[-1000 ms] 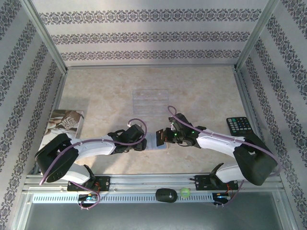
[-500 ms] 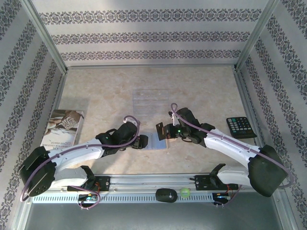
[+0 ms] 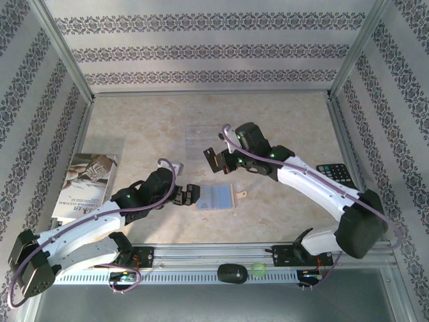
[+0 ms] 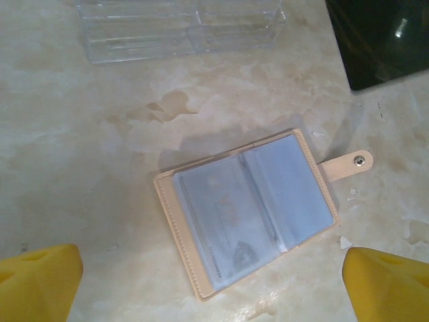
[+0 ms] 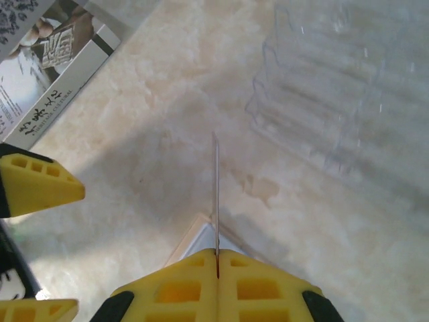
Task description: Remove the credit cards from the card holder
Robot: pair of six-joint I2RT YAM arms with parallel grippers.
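Note:
The card holder (image 3: 216,198) lies open on the table, tan-edged with pale blue-grey sleeves (image 4: 248,204) and its tab (image 4: 348,164) out to the right. A pale card (image 4: 218,215) shows faintly through the left sleeve. My left gripper (image 3: 188,195) is open just left of the holder, with its yellow fingertips (image 4: 40,282) spread wide and nothing between them. My right gripper (image 3: 221,161) hovers above and behind the holder, shut on the black card (image 3: 212,159). The right wrist view shows that card edge-on (image 5: 216,194), and its black face (image 4: 382,40) shows in the left wrist view.
A clear tray (image 3: 209,139) stands behind the holder, close to the right gripper. A printed booklet (image 3: 84,181) lies at the left edge. A black keypad device (image 3: 336,176) sits at the right. Bare marble surrounds the holder.
My right gripper has lifted away from the holder toward the tray, carrying the black card. The left arm has risen while its gripper stays by the holder's left edge.

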